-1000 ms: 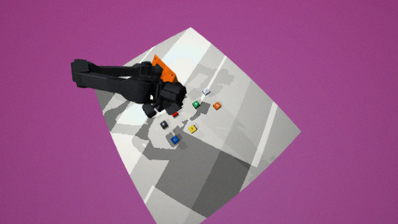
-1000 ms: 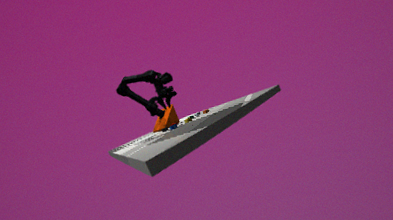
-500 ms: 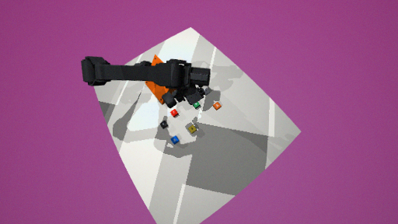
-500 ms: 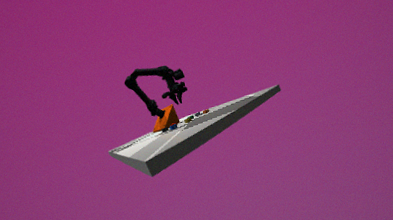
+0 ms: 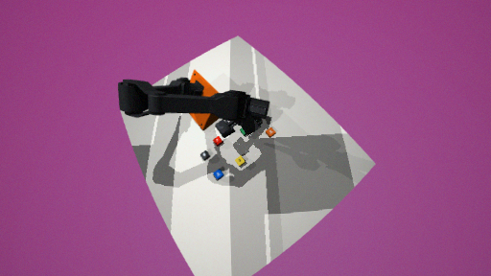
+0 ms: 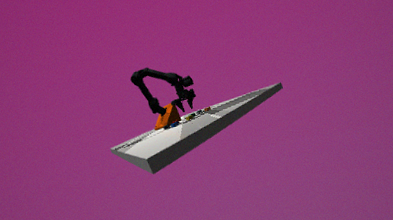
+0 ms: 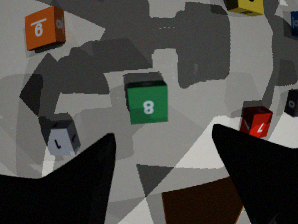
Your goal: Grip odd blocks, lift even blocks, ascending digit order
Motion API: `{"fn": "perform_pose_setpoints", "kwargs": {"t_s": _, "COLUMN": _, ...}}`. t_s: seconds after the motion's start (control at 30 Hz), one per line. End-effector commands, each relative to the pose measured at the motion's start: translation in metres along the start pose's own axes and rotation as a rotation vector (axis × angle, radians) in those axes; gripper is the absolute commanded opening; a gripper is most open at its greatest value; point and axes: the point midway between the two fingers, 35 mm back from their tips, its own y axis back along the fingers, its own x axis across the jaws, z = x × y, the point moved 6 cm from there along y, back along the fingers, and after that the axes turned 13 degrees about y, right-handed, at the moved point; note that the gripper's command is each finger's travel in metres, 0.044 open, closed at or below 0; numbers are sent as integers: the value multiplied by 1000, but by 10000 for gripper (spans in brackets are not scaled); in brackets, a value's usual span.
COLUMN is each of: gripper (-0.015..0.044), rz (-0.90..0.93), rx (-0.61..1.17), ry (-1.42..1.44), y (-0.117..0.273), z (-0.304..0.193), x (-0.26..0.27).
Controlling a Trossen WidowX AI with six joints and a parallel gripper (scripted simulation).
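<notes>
My gripper (image 6: 187,109) (image 7: 165,135) is open and empty, above the table. In the wrist view, the green block (image 7: 148,107) (image 5: 243,130) shows 8 and lies ahead of the gap between the fingers. The red block (image 7: 256,123) (image 5: 218,140) shows 7, near the right finger. The pale grey block (image 7: 59,143) shows 1, near the left finger; the arm hides it in the top view. The orange block (image 7: 41,30) (image 5: 270,131) shows a barred 6 or 9. The black block (image 7: 293,104) (image 5: 205,155) shows 0. Digits on the yellow block (image 7: 247,7) (image 5: 240,161) and blue block (image 7: 295,23) (image 5: 219,174) are unclear.
The orange base plate (image 5: 206,93) (image 6: 167,116) stands under the arm; a dark orange edge (image 7: 200,205) shows at the bottom of the wrist view. The pale table (image 5: 201,211) (image 6: 147,150) carries broad arm shadows around the blocks.
</notes>
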Motion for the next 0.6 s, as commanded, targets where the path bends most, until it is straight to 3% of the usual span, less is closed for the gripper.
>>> {"fn": "perform_pose_setpoints", "kwargs": {"t_s": 0.0, "gripper": 400, "rz": -3, "rx": -15, "ry": 2, "y": -7, "z": 0, "x": 0}}
{"fn": "perform_pose_setpoints", "kwargs": {"t_s": 0.57, "gripper": 400, "rz": -3, "rx": -15, "ry": 2, "y": -33, "z": 1, "x": 0}}
